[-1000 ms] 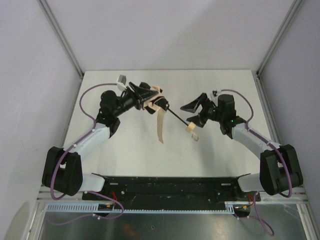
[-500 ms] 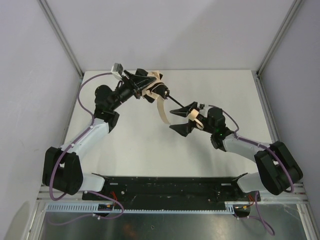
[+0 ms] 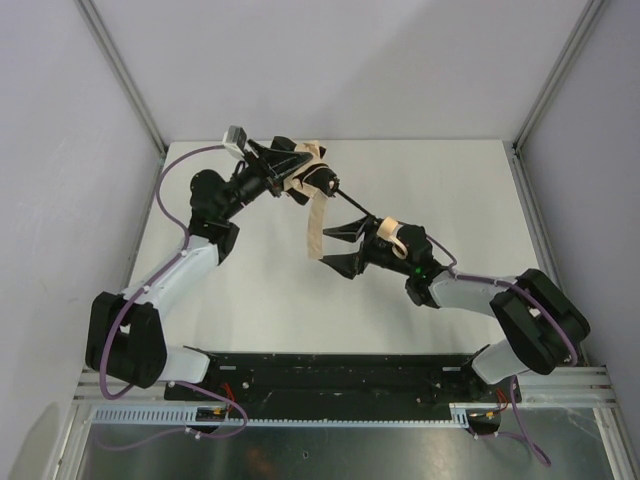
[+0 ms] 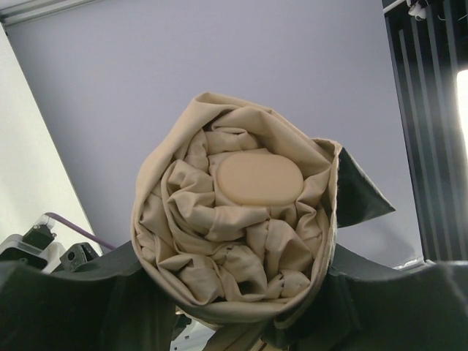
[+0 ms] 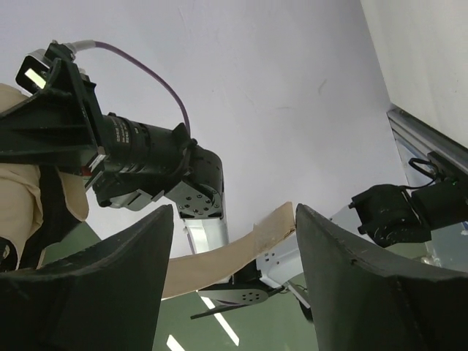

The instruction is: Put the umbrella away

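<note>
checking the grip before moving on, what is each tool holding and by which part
The left tool clamps the tan fabric folding umbrella by its bunched canopy. The right tool is open and holds nothing.

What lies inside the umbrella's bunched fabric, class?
A smooth oval tan cap sits centred among the folds of the umbrella; anything deeper is covered by fabric.

White table [image 3: 450, 180], pale lilac walls [image 3: 340, 60], aluminium corner posts [image 3: 121, 72], even light

No text, label, brand or number can be read anywhere.
</note>
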You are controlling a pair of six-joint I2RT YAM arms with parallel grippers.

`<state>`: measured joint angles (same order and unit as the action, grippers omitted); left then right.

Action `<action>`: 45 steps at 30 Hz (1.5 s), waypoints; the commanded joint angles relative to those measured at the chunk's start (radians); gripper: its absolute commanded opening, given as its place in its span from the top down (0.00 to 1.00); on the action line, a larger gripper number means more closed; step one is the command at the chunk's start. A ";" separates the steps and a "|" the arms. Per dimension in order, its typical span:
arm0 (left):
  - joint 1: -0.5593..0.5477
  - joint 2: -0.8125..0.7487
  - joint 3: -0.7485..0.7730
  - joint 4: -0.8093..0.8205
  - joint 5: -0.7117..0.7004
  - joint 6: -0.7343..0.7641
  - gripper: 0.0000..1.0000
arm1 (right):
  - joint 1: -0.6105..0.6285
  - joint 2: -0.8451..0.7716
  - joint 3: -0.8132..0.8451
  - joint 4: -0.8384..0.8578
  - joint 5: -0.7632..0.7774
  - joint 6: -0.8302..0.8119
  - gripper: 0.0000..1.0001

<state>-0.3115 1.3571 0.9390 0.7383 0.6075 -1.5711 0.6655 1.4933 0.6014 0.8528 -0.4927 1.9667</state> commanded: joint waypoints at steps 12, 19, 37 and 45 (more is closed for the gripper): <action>0.020 0.052 0.170 0.097 0.013 0.001 1.00 | -0.042 -0.153 0.008 -0.158 -0.008 -0.093 0.32; 0.029 0.055 0.184 0.098 0.021 -0.007 1.00 | -0.038 -0.121 0.009 -0.074 -0.004 -0.068 0.30; 0.016 0.076 0.176 0.102 0.037 -0.011 1.00 | -0.040 -0.006 0.020 0.147 -0.018 0.056 0.38; -0.052 0.086 0.143 0.103 0.067 -0.056 1.00 | -0.089 0.066 0.052 0.287 -0.001 -0.018 0.98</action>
<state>-0.3180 1.4490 1.0622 0.7605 0.6369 -1.5749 0.6106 1.5074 0.6044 1.0004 -0.5014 1.9923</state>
